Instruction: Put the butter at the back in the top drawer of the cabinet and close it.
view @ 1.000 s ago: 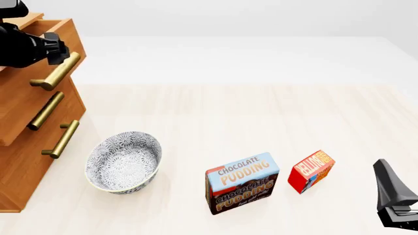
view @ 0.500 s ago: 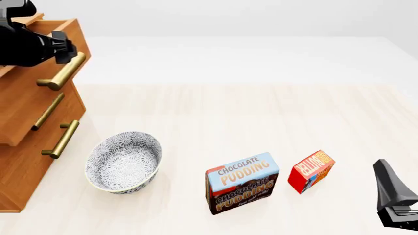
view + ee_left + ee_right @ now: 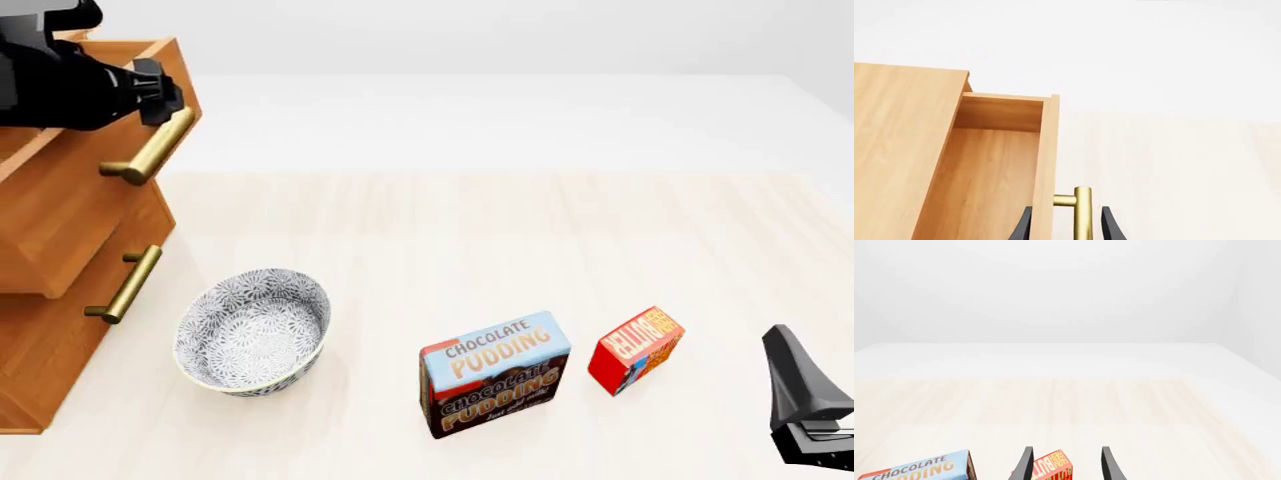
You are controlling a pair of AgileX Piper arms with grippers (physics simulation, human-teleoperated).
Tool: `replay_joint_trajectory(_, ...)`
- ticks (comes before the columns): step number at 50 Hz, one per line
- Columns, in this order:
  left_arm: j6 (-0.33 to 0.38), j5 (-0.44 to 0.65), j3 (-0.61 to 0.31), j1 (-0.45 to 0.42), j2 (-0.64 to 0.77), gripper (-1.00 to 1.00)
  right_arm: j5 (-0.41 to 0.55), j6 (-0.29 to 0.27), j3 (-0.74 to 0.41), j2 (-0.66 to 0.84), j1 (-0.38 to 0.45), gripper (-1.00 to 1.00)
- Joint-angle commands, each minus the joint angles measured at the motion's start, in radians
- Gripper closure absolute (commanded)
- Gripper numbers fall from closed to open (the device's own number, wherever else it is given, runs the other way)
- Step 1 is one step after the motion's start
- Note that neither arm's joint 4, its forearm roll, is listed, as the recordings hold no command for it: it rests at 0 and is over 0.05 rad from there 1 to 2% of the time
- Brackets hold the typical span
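So the left gripper point(image 3: 158, 92) has its fingers hooked over the front edge of the top drawer point(image 3: 80, 190), which sticks out partway from the cabinet point(image 3: 54, 350). The butter point(image 3: 635, 349) sits on the counter point(image 3: 534, 240) just right of the pudding box point(image 3: 494, 374), with a patterned bowl point(image 3: 252, 329) farther left. The right gripper point(image 3: 1064, 465) hangs low to the right of the butter with its fingers apart, gripping nothing.

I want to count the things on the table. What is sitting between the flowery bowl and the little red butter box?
The Chocolate Pudding box stands between the bowl and the butter, as the front view shows.
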Motion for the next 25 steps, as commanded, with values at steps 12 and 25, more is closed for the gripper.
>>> replay_joint_trajectory(12,0.026,-0.015,0.021,-0.091,0.142,-1.00,0.000,0.000,0.000,0.000,0.000,-1.00)
replay_joint_trajectory(25,0.024,-0.021,0.018,-0.113,0.157,-1.00,0.000,0.000,0.000,0.000,0.000,-1.00)
